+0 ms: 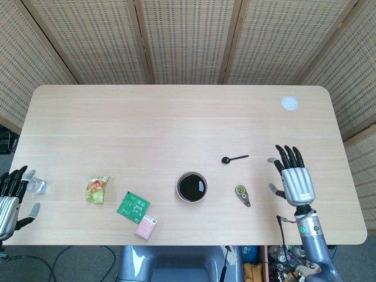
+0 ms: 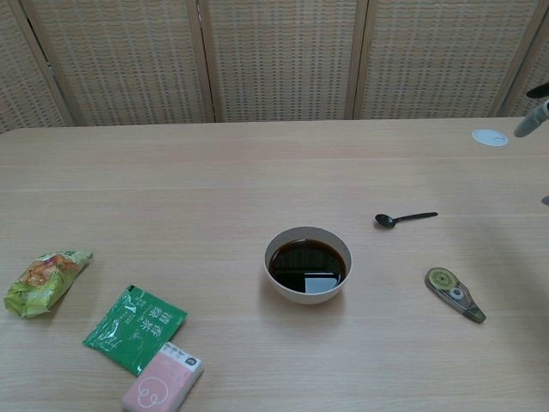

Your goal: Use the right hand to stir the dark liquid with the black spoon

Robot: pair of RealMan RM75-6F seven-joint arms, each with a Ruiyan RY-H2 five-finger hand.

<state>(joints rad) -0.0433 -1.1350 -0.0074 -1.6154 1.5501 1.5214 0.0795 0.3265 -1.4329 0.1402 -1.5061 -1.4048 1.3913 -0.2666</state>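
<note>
The right hand hovers over the right end of the table, back of the hand upward, fingers spread apart and holding nothing. In the chest view only its fingertips show at the right edge. Just beside it toward the table's middle lies a green and grey correction-tape dispenser. A little farther off on that same side, and slightly ahead of the fingers, the black spoon lies flat on the wood, bowl end pointing away from the hand, touched by nothing. Beyond the spoon and nearer the front edge stands the bowl, round and pale-rimmed, filled with the dark liquid; spoon and bowl are apart. Ahead of the hand, near the far right corner, a small white disc is set into the tabletop.

Farther still across the table lie a pink packet, a green sachet touching it, and a yellow-green snack bag. At the far end the left hand hovers at the table edge, fingers apart and empty, with a small clear bottle just beside it.
</note>
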